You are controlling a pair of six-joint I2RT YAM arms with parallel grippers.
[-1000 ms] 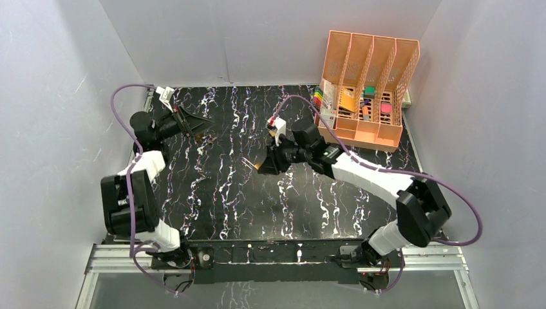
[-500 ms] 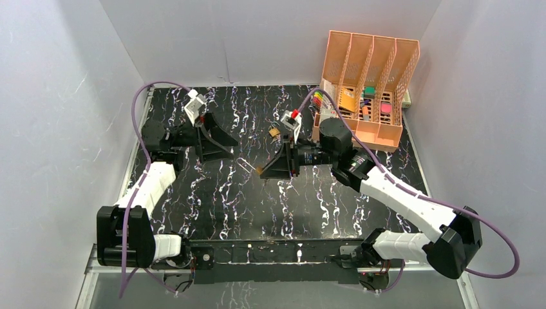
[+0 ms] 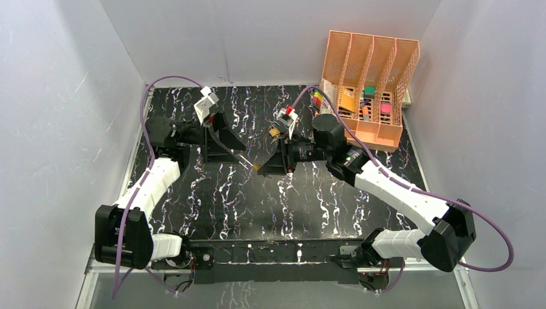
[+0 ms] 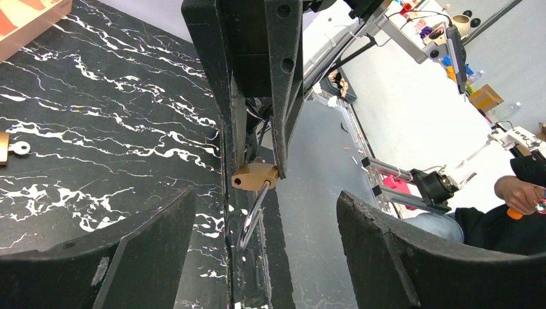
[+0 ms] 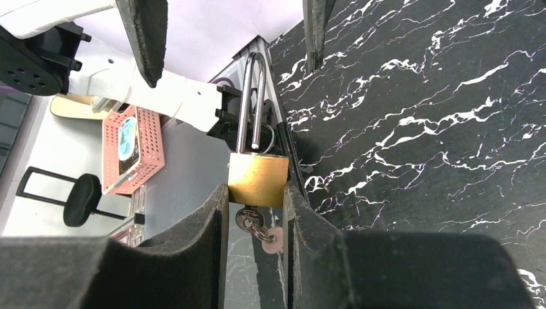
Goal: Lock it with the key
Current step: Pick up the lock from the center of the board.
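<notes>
Matt brass padlock (image 5: 257, 179), shiny steel shackle (image 5: 243, 109) (smooth black marble-look tabletop (image 3: 257, 206))

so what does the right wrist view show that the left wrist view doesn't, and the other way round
Only the right wrist view: a silver key with a pinkish tag, at the base of the brass padlock with a long steel shackle. Only the left wrist view: a small brass piece lying on the table at the frame's left edge. Both: that padlock clamped in the right gripper, the open left gripper facing it, and the black white-veined marble table.
</notes>
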